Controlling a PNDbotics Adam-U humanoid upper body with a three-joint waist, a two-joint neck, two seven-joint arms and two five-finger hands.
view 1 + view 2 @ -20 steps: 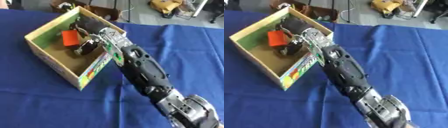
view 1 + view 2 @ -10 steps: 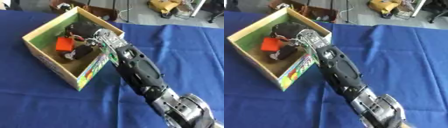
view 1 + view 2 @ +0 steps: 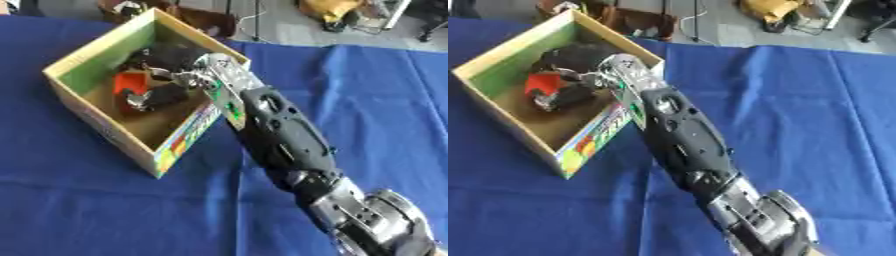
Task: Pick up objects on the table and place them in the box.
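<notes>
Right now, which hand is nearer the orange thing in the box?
Right. The right hand reaches into the box, beside the orange thing. The left hand is in neither view.

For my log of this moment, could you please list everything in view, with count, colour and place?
box: one, tan walls with a colourful printed side, on the cloth at upper left.
orange thing: one, inside the box.
tablecloth: one, blue, covering the table.
clutter: yellow and dark items on the floor beyond the table.
right hand: one, silver and black, reaching into the box; finger state unclear.
</notes>
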